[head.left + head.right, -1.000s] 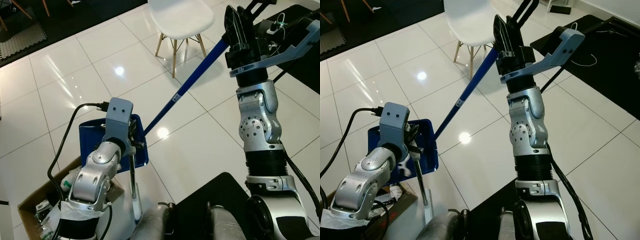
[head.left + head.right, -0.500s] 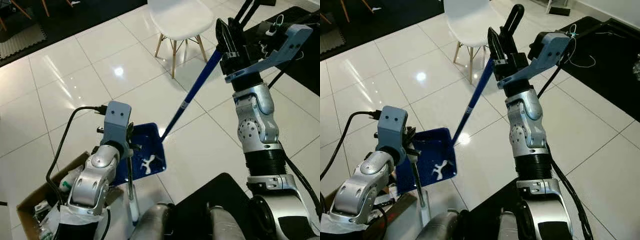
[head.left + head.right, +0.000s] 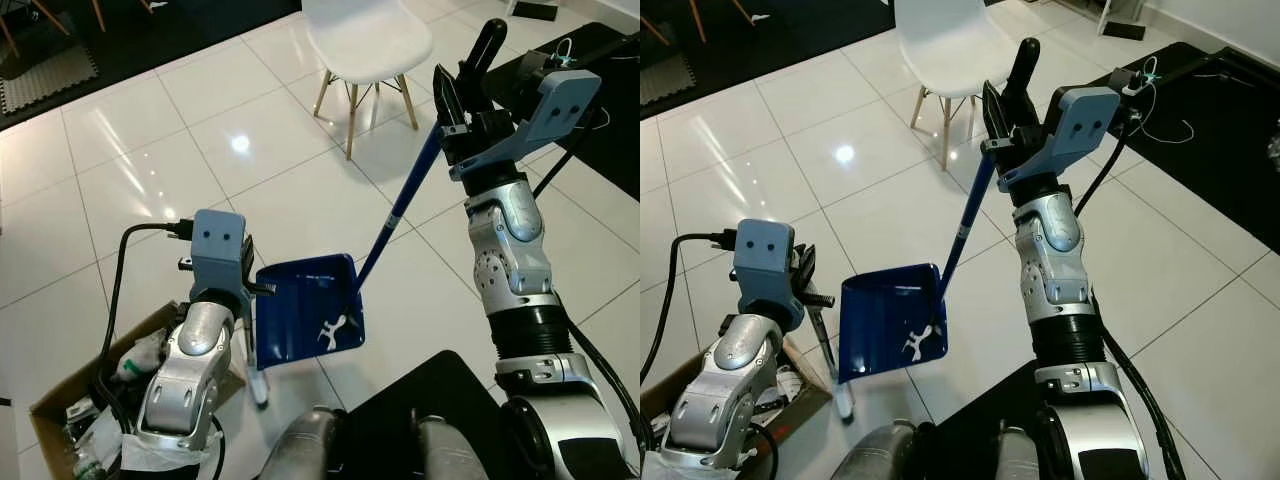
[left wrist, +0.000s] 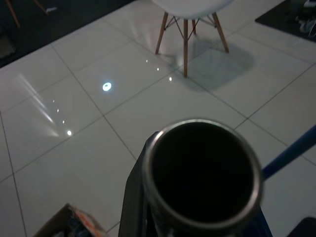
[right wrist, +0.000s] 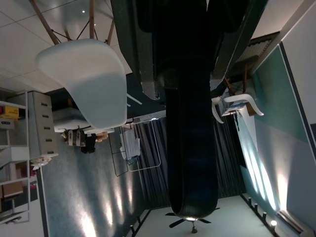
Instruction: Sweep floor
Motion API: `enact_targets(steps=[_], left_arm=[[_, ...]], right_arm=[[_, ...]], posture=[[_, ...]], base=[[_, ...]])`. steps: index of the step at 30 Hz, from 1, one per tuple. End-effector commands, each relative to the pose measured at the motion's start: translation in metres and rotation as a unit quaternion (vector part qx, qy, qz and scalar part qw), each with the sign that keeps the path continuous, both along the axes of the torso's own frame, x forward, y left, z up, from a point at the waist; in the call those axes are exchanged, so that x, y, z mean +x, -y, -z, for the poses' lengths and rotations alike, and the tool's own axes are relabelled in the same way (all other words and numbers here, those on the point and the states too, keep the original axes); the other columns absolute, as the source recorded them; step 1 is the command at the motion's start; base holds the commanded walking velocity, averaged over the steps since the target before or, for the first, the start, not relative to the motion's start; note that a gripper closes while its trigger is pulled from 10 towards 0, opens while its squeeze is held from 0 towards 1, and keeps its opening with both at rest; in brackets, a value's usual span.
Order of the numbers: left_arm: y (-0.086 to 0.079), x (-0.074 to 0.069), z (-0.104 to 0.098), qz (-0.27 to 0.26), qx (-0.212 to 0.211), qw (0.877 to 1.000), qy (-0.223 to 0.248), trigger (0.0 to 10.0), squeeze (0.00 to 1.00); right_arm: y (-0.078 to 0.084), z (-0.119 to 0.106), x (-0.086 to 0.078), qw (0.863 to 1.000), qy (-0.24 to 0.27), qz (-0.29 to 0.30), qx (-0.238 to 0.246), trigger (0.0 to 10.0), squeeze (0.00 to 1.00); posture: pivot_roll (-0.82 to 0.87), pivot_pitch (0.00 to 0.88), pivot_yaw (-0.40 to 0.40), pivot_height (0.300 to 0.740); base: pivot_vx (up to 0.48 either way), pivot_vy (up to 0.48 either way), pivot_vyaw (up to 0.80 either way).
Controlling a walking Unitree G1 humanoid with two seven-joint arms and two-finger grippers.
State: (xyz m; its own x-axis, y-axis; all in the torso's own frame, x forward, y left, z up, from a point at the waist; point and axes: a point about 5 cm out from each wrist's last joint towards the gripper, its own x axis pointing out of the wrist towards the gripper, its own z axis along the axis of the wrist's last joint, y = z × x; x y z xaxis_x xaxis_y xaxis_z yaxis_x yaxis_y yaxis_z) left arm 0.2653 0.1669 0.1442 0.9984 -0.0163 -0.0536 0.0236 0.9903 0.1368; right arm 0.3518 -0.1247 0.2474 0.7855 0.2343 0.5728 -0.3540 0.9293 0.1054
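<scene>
A cardboard box of rubbish sits on the white tile floor at the robot's left, beside the left gripper, whose jaws are closed on a silver handle, with a blue dustpan held off the floor beside it. 1 white scrap lies in the pan near its front lip. To the right, the dustpan's blue handle slants down to meet the pan's edge, its black grip clamped in the jaws of the raised right gripper. To finish the sweep well, the pan's lip likely needs to stay flat on the tile while the broom draws short strokes inward, then tilt back before lifting so the scrap does not slide out. The head views give the pan, scrap and box together; the left wrist view looks down the handle's open metal tube toward the white chair, and the right wrist view shows the dustpan handle's black grip close up.
</scene>
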Motion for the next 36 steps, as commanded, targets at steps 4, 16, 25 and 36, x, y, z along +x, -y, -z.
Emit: enact_targets(steps=[4, 16, 25, 36], left_arm=[[0.0048, 0.0007, -0.0103, -0.004, -0.010, 0.999, 0.039, 10.0, 0.00], [0.0077, 0.0038, -0.0087, -0.002, -0.020, 0.999, 0.042, 10.0, 0.00], [0.0071, 0.0046, -0.0096, -0.005, -0.024, 0.999, 0.046, 10.0, 0.00], [0.0077, 0.0048, -0.0081, -0.007, -0.025, 0.999, 0.045, 10.0, 0.00]], right_arm=[[-0.0054, -0.0057, 0.0017, 1.000, 0.013, -0.008, 0.009, 10.0, 0.00], [-0.0040, -0.0037, 0.0016, 1.000, 0.012, 0.003, -0.007, 10.0, 0.00], [-0.0030, -0.0025, 0.0029, 1.000, 0.009, 0.007, -0.004, 10.0, 0.00], [-0.0041, -0.0014, 0.0037, 1.000, 0.008, 0.012, -0.018, 10.0, 0.00]], posture=[[0.15, 0.077, 0.037, 0.740], [0.12, 0.081, 0.045, 0.740], [0.12, 0.088, 0.045, 0.740], [0.12, 0.088, 0.041, 0.740]], base=[[0.000, 0.000, 0.00], [0.000, 0.000, 0.00], [0.000, 0.000, 0.00], [0.000, 0.000, 0.67]])
